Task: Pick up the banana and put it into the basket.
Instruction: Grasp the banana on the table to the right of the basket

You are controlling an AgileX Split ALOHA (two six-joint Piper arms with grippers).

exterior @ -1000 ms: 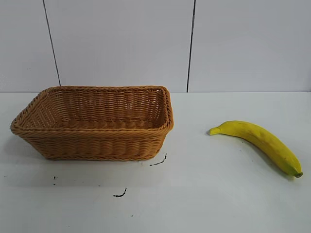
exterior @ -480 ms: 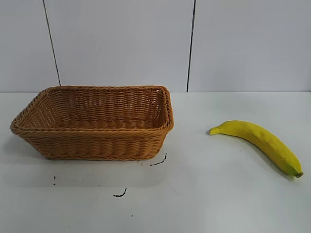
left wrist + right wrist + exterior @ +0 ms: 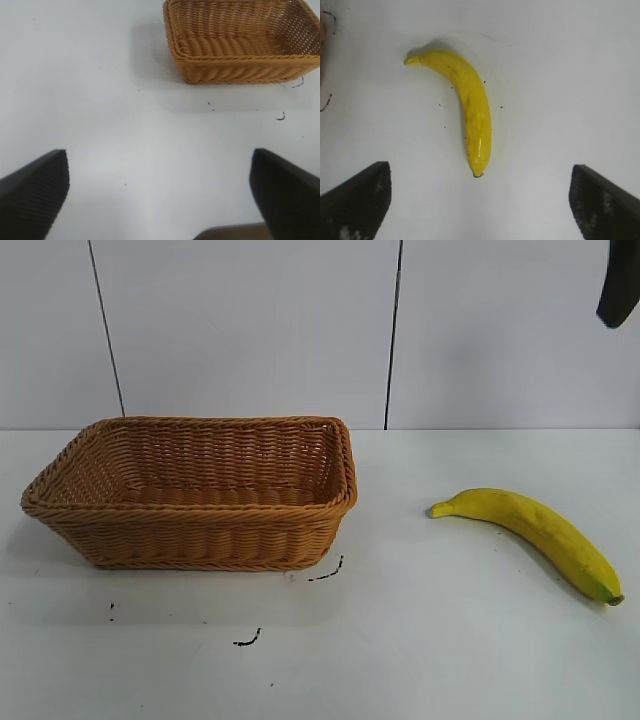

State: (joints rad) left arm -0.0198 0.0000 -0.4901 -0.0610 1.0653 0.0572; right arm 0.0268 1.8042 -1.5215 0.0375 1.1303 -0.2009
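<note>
The right gripper (image 3: 480, 200) has its jaws spread wide apart, the two dark fingers (image 3: 355, 200) showing at the edges of its wrist view with nothing between them but bare desk (image 3: 560, 100), and it hangs above the banana (image 3: 470, 107), clear of it. In the exterior view only a dark piece of the right arm (image 3: 620, 280) shows, at the 1 o'clock corner, high over the desk. The left gripper (image 3: 160, 195) likewise has its jaws wide apart and empty, hovering over bare desk with the basket (image 3: 240, 65) farther off in its wrist view; this gripper is out of sight in the exterior view. Seen from the exterior camera, the banana (image 3: 535, 535) lies flat on the white desk (image 3: 420, 640) toward 3 o'clock, its tapered stem pointing toward the basket and its greenish, dark-tipped end toward 4 o'clock near the picture's edge. The basket (image 3: 200, 535), tan woven wicker with a braided rim, sits upright toward 9 o'clock, well apart from the banana, with nothing visible inside it. A few small black marks (image 3: 325, 573) lie on the desk just beside the basket's near corner and a little nearer the camera, toward 6 o'clock. Behind the desk stands a pale panelled wall (image 3: 250, 330) with dark vertical seams.
</note>
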